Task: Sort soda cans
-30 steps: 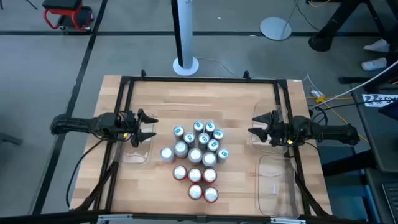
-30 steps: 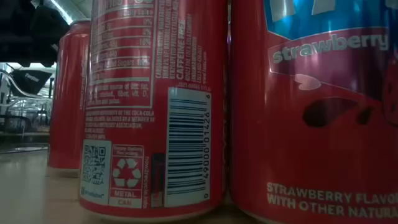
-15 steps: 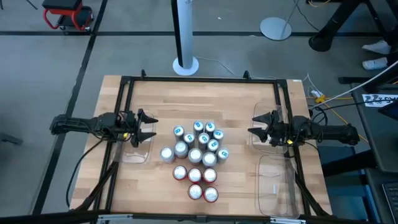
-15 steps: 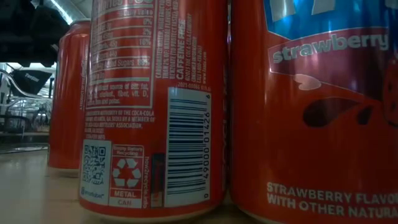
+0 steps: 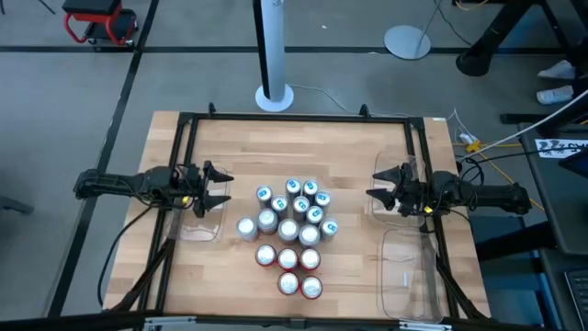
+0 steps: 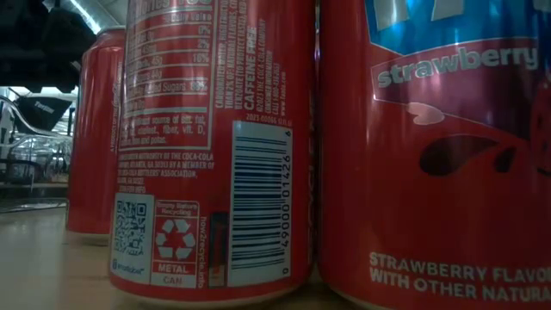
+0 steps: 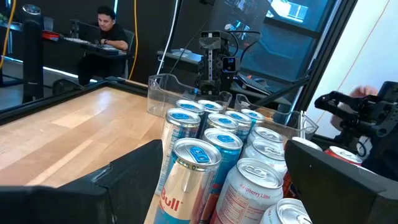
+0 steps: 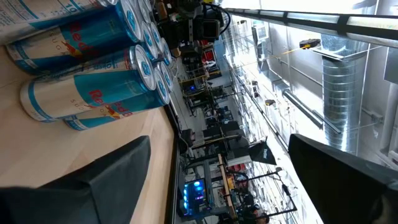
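Note:
The soda cans (image 5: 289, 230) stand upright in a tight cluster mid-table: teal-blue ones (image 5: 303, 195) on the far side, silver-grey ones (image 5: 276, 225) in the middle, red ones (image 5: 292, 271) nearest. The low view is filled by the red cans (image 6: 215, 146) standing on their bases. My left gripper (image 5: 225, 189) hovers open to the left of the cluster, pointing at it; its wrist view shows the cans (image 7: 199, 162) just ahead of my left gripper (image 7: 230, 193). My right gripper (image 5: 372, 186) hovers open to the right of the cluster, with teal-blue cans (image 8: 93, 93) ahead of my right gripper (image 8: 224, 186).
A clear plastic tub (image 5: 204, 221) lies below the left gripper at the table's left. Two clear tubs (image 5: 397, 204) (image 5: 409, 276) sit along the right edge. A black frame (image 5: 294, 117) borders the wooden table. A person sits in the room beyond (image 7: 106, 28).

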Available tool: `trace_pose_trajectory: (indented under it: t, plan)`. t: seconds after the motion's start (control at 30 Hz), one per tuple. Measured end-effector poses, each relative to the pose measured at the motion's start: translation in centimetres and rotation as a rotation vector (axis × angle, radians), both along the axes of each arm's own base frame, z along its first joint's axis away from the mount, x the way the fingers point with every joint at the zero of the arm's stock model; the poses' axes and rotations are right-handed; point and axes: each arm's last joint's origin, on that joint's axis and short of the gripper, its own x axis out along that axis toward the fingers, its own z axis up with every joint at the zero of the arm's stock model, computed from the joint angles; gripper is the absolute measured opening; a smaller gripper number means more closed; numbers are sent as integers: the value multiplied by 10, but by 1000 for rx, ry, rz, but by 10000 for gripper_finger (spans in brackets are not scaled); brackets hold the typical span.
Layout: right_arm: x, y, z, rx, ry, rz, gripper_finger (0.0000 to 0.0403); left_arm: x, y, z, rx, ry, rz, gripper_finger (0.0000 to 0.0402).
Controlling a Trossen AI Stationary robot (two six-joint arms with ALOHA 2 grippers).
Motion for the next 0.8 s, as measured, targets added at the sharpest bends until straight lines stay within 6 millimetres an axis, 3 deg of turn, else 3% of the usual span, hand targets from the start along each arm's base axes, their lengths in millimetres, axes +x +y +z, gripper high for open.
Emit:
trace_pose_trajectory:
  t: [0.8]
  plan:
    - [0, 0, 0, 1, 1, -7, 380, 0, 1, 1, 0, -7, 35, 327]
